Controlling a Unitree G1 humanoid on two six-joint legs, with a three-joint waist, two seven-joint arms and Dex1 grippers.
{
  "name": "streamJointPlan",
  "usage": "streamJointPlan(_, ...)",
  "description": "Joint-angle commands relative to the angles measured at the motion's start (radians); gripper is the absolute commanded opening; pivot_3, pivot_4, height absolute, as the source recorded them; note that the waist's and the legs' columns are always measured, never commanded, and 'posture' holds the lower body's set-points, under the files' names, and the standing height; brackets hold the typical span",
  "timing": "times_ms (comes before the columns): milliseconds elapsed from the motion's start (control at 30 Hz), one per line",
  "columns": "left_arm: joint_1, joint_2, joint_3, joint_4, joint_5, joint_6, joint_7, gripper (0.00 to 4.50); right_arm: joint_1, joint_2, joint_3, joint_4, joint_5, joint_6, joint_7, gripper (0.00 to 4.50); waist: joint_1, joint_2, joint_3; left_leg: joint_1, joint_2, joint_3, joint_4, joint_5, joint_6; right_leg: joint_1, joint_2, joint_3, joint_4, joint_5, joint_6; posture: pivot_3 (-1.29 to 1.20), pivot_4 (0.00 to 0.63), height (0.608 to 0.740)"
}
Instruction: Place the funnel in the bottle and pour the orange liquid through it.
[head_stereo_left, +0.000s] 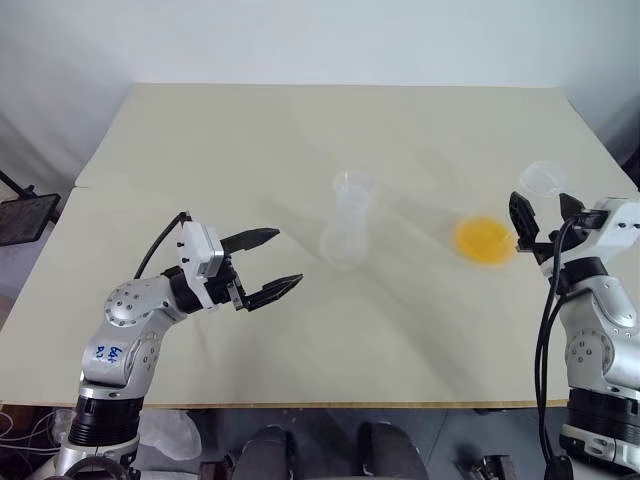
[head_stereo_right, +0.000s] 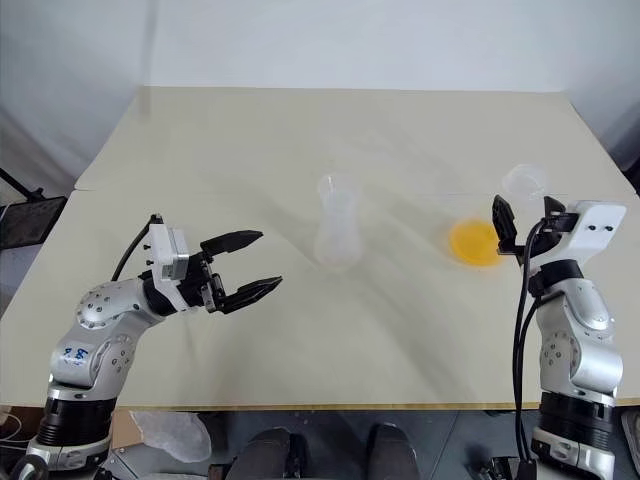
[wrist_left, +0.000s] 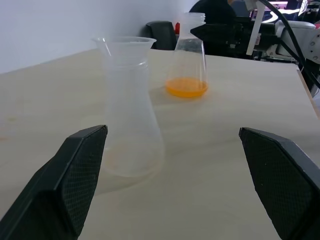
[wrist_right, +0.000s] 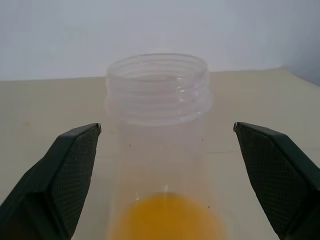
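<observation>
1. Left gripper (head_stereo_left: 270, 263): jaws wide, empty, near the bottle (head_stereo_left: 347, 230) mid-table.
2. Funnel (wrist_left: 125, 46) apparently sits in the bottle's mouth.
3. Right gripper (wrist_right: 165, 165): spread around the conical flask (wrist_right: 159, 130), untouched, with orange liquid (head_stereo_left: 483, 240).

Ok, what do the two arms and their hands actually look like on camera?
Both arms are silver-grey metal with rounded joint housings and black cables looped outside. Each hand, left hand and right hand, has a white block and two black textured fingers. The left arm carries blue handwritten markings.
</observation>
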Motion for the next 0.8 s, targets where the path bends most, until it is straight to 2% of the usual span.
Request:
streamJointPlan(33, 0.007, 0.002, 0.017, -0.054, -0.019, -0.010, 0.016, 4.49, -0.050, 0.000, 0.004, 0.017, 0.000, -0.015, 0.016, 4.50, 0.000, 0.000, 0.000, 0.000, 0.000, 0.000, 0.000, 0.000, 0.000, 0.000, 0.000, 0.000, 0.000, 0.000, 0.000, 0.00, 0.150, 0.740)
streamJointPlan(367, 0.013, 0.001, 0.017, -0.070, -0.010, -0.021, 0.038, 4.49, -0.135, 0.017, 0.026, 0.143, -0.037, -0.077, 0.040, 4.50, 0.000, 0.000, 0.000, 0.000, 0.000, 0.000, 0.000, 0.000, 0.000, 0.000, 0.000, 0.000, 0.000, 0.000, 0.000, 0.00, 0.150, 0.740)
streamJointPlan(400, 0.012, 0.001, 0.017, -0.071, -0.009, -0.023, 0.040, 4.50, -0.141, 0.020, 0.026, 0.150, -0.039, -0.088, 0.044, 4.19, -0.001, 0.000, 0.000, 0.000, 0.000, 0.000, 0.000, 0.000, 0.000, 0.000, 0.000, -0.001, 0.000, 0.000, 0.000, 0.00, 0.150, 0.740)
streamJointPlan(467, 0.015, 0.001, 0.019, -0.072, -0.010, -0.025, 0.044, 4.50, -0.152, 0.027, 0.025, 0.159, -0.039, -0.109, 0.051, 3.90, -0.002, 0.000, 0.000, 0.000, 0.000, 0.000, 0.000, 0.000, 0.000, 0.000, 0.000, 0.000, 0.000, 0.000, 0.000, 0.00, 0.150, 0.740)
streamJointPlan(500, 0.018, 0.001, 0.020, -0.074, -0.010, -0.025, 0.045, 4.50, -0.154, 0.029, 0.026, 0.161, -0.041, -0.116, 0.054, 3.45, -0.002, 0.000, 0.000, 0.000, 0.000, 0.000, 0.000, 0.000, 0.000, 0.000, 0.000, -0.001, 0.000, 0.000, 0.000, 0.00, 0.150, 0.740)
streamJointPlan(633, 0.027, 0.001, 0.019, -0.080, -0.009, -0.027, 0.050, 4.50, -0.154, 0.038, 0.027, 0.164, -0.041, -0.138, 0.069, 2.54, -0.002, 0.000, 0.000, 0.000, 0.000, 0.000, 0.000, 0.000, 0.000, 0.000, 0.000, 0.000, 0.000, 0.000, 0.000, 0.00, 0.150, 0.740)
streamJointPlan(800, 0.027, 0.002, 0.017, -0.076, -0.008, -0.030, 0.053, 4.50, -0.171, 0.054, 0.035, 0.150, -0.046, -0.172, 0.085, 2.48, -0.002, 0.001, 0.000, 0.000, 0.001, 0.000, 0.000, 0.000, 0.000, 0.000, 0.000, -0.001, 0.000, 0.000, 0.000, 0.00, 0.150, 0.740)
